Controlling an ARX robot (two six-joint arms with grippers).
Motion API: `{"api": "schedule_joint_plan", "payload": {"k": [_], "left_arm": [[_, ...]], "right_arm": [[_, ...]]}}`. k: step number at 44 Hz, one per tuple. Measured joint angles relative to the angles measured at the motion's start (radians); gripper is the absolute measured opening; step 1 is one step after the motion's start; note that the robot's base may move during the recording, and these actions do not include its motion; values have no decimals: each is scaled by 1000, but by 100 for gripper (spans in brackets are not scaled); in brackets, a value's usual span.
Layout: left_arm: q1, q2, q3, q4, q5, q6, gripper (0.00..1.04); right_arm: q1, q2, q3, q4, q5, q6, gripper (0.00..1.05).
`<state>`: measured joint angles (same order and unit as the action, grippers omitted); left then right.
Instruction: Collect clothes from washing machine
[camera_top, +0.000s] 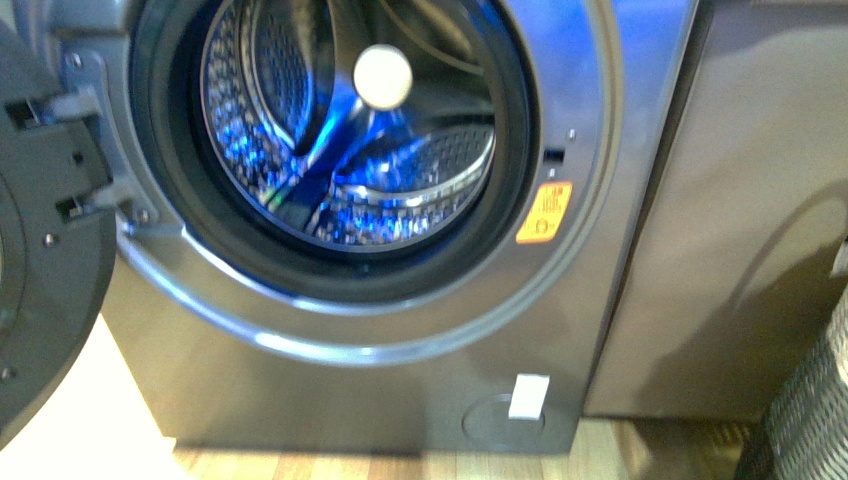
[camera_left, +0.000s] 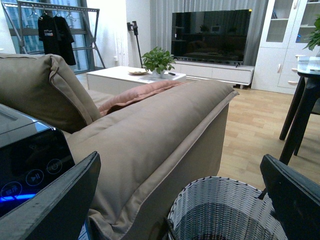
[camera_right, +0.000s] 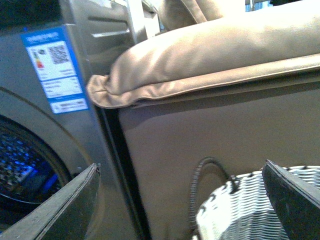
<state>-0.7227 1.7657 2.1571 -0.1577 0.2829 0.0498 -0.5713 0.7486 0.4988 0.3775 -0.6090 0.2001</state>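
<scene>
The washer (camera_top: 400, 300) fills the left and centre of the front view, its door (camera_top: 40, 250) swung wide at far left, the drum (camera_top: 350, 130) lit blue. No clothes can be made out inside. Both pincers, left (camera_left: 182, 200) and right (camera_right: 180, 200), hang released above a woven basket (camera_left: 220, 210), at the lower right.

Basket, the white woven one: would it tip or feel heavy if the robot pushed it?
Probably light: the basket is thin open weave, and what shows inside looks empty. It would likely slide on the smooth wood floor rather than tip, since its mouth is wide. Its woven wall may flex a little if squeezed.
</scene>
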Motion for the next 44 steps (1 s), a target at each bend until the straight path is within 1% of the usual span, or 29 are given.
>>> {"api": "schedule_joint_plan", "payload": {"k": [2,4,5,7,9,10,13,19,21,23,24,25,27,28,29,35,38,41,43,44], "left_arm": [[0,0,0,0,0,0,98],[0,0,0,0,0,0,98],[0,0,0,0,0,0,98],[0,0,0,0,0,0,98],[0,0,0,0,0,0,98],[0,0,0,0,0,0,98],[0,0,0,0,0,0,98],[0,0,0,0,0,0,98],[-2,1,4,-4,-15,-2,98],[-13,37,106,-158,-204,-9,98],[-13,46,142,-211,-271,-10,98],[-11,54,168,-254,-333,-10,98],[-5,59,203,-304,-427,-9,98],[1,58,204,-299,-467,-5,98],[10,50,198,-284,-499,3,98],[66,-80,30,-184,-595,17,98],[92,-175,-98,-132,-647,24,98],[105,-257,-215,-87,-678,31,98],[108,-311,-294,-46,-699,26,98],[107,-330,-315,-69,-732,18,96]], "right_arm": [[73,-94,-62,-9,68,42,97],[168,-203,-129,-36,172,49,97],[200,-230,-138,-62,208,35,96],[257,-275,-136,-163,285,-8,89],[299,-311,-137,-243,336,-69,82],[320,-328,-148,-275,366,-103,77],[353,-352,-184,-284,403,-145,67],[402,-393,-252,-280,450,-180,45],[422,-417,-278,-275,467,-187,35],[451,-439,-301,-271,501,-193,24],[483,-451,-311,-271,556,-194,19],[507,-458,-318,-271,581,-194,16],[539,-469,-330,-270,598,-195,9],[555,-477,-340,-270,601,-195,3],[562,-484,-349,-270,601,-199,1],[567,-528,-393,-270,605,-199,2],[567,-551,-407,-276,605,-199,2],[568,-644,-420,-378,605,-199,2],[568,-678,-424,-384,606,-199,2],[568,-684,-424,-384,608,-199,2]]}}
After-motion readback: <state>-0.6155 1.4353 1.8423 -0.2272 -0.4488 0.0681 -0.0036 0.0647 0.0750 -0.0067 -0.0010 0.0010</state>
